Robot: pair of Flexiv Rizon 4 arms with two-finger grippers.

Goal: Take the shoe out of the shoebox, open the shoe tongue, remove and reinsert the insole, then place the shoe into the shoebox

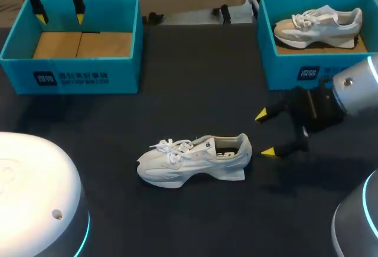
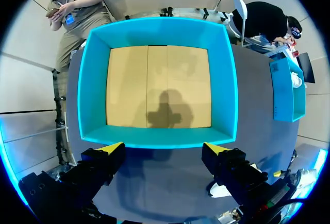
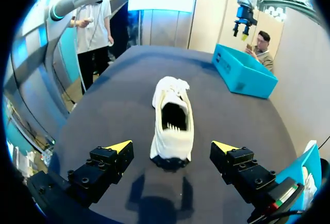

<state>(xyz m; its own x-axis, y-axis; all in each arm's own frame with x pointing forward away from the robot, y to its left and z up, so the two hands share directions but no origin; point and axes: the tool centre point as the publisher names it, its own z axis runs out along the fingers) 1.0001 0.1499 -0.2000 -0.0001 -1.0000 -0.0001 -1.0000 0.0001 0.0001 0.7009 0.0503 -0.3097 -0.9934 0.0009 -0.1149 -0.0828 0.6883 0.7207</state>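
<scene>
A white shoe (image 1: pixel 192 161) lies on its sole in the middle of the dark table, toe pointing left, heel toward my right gripper (image 1: pixel 265 133). That gripper hovers open just right of the heel; in the right wrist view the shoe (image 3: pixel 172 122) sits ahead of the open right gripper (image 3: pixel 172 147), heel nearest. My left gripper (image 1: pixel 59 15) hangs open above the empty teal shoebox (image 1: pixel 74 71) at the back left. From the left wrist the box (image 2: pixel 160 135) shows a bare cardboard floor below the open left gripper (image 2: pixel 164 146).
A second teal shoebox (image 1: pixel 283 68) at the back right holds another white and beige shoe (image 1: pixel 319 25). The bases of my arms fill the near left and near right corners.
</scene>
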